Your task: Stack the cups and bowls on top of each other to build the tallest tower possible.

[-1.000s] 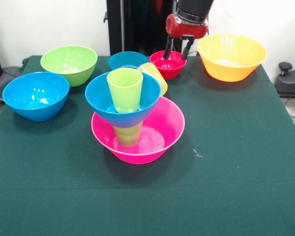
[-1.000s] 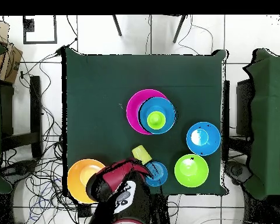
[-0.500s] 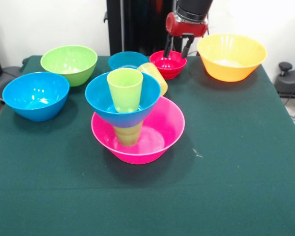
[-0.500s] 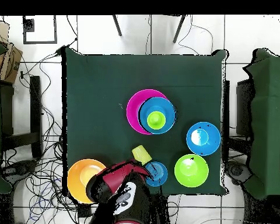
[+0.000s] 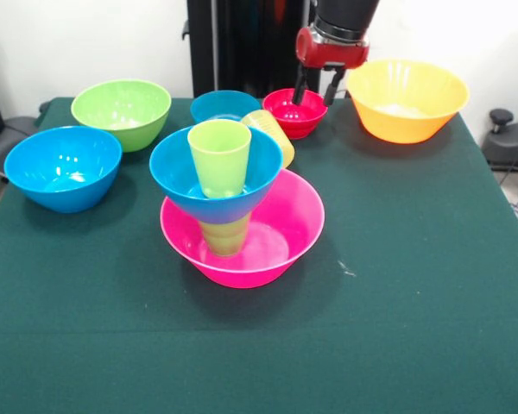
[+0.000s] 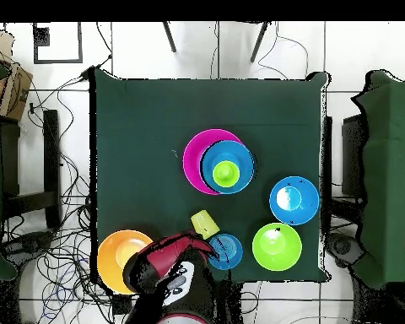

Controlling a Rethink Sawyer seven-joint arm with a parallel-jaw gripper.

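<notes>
Because the tower (image 5: 229,207) needs another bowl, the hand (image 5: 316,88) hangs open, fingers straddling the red bowl's (image 5: 289,113) rim.

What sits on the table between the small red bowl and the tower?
In the front view, the yellow-orange cup lies tilted between the small red bowl and the tower.

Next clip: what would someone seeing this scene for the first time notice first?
The half-built tower in the middle of the table: a pink bowl holding a green cup, a blue bowl on that, another green cup on top. Behind it, the red and black arm's claw hangs open over the small red bowl.
</notes>
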